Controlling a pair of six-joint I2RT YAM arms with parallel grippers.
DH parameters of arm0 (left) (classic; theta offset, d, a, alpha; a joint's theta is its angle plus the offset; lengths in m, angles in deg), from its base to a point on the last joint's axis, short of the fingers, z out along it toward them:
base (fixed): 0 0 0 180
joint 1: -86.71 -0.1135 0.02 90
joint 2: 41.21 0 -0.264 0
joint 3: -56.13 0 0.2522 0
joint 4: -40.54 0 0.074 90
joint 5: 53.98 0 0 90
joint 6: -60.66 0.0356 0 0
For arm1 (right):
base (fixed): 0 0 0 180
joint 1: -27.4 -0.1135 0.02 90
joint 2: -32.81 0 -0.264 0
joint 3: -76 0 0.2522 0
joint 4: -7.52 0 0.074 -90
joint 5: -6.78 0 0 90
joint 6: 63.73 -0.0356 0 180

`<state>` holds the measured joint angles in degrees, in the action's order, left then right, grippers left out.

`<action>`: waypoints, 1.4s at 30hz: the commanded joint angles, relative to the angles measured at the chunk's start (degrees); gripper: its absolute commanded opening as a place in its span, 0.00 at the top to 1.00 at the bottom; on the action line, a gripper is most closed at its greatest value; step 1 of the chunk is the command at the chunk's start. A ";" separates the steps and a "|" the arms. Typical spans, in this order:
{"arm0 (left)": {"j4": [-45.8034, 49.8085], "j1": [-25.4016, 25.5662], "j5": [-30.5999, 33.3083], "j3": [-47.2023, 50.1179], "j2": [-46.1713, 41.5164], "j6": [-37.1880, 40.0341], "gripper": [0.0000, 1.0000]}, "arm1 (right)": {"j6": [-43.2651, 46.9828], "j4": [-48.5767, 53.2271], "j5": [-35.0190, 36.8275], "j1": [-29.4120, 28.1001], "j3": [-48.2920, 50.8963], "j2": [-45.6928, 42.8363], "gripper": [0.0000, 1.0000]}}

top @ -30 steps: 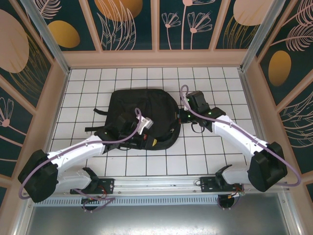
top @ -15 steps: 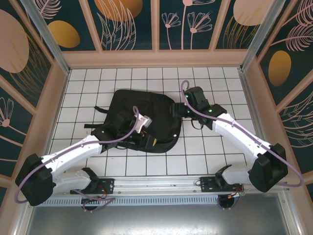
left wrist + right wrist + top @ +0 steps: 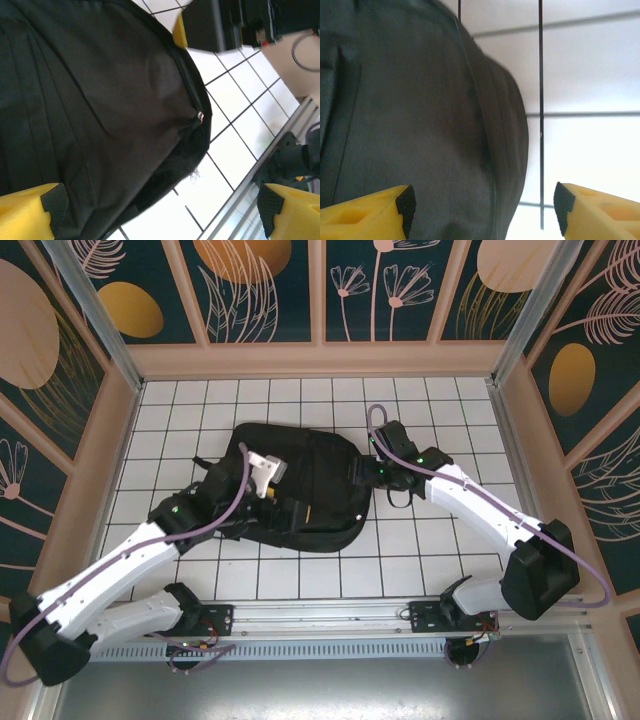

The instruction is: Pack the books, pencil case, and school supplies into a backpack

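Observation:
The black backpack [image 3: 310, 480] lies flat in the middle of the white tiled table, its zip looking shut. My left gripper [image 3: 278, 495] hovers over its left-middle part, open, with nothing between the yellow fingers. In the left wrist view, that gripper [image 3: 160, 215] spans the backpack [image 3: 100, 100] edge and a small zip pull [image 3: 200, 117]. My right gripper [image 3: 370, 475] is over the bag's right edge, open and empty. In the right wrist view, the right gripper [image 3: 482, 210] straddles the backpack [image 3: 420, 125] rim. The books, pencil case and school supplies are hidden.
Wooden walls enclose the table on three sides. A metal rail [image 3: 320, 615] runs along the near edge by the arm bases. A strap [image 3: 205, 465] trails off the bag's left side. Bare tiles [image 3: 590, 150] lie right of the bag.
Both grippers have gone from shut to open. My left gripper has drawn back to the left and farther across the bag. The right gripper shifted slightly toward the bag's edge.

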<state>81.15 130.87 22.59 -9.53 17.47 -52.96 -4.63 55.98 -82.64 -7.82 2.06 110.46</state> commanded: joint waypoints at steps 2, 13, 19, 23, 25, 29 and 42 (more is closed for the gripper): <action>-0.84 0.04 -1.81 -3.48 10.97 3.81 0.05 | -9.96 -0.03 -6.95 0.22 5.83 -3.42 0.30; -4.87 -0.30 5.71 -11.30 21.25 7.16 0.19 | -16.40 -3.61 -5.47 0.51 10.53 -6.39 0.46; -4.41 -4.06 13.63 -15.01 24.30 7.42 0.20 | -12.04 -0.57 -0.14 1.44 9.97 -9.49 0.47; -1.10 -5.54 28.21 -20.58 26.05 8.87 0.02 | -10.67 -1.92 -2.33 1.61 11.00 -8.73 0.46; -0.12 -7.08 31.72 -22.23 25.85 8.74 0.02 | -10.42 -2.91 -2.87 1.52 11.35 -8.01 0.45; 0.24 -11.51 38.98 -21.97 23.29 8.94 0.02 | -9.84 -3.92 -2.08 1.43 11.24 -6.74 0.45; -1.33 -6.05 27.16 -19.11 24.53 25.70 0.04 | -3.71 -5.76 -3.66 1.59 11.64 -7.52 0.39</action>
<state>79.16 119.46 54.65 -28.83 39.39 -35.95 -11.62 52.09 -85.25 -6.42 12.88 104.45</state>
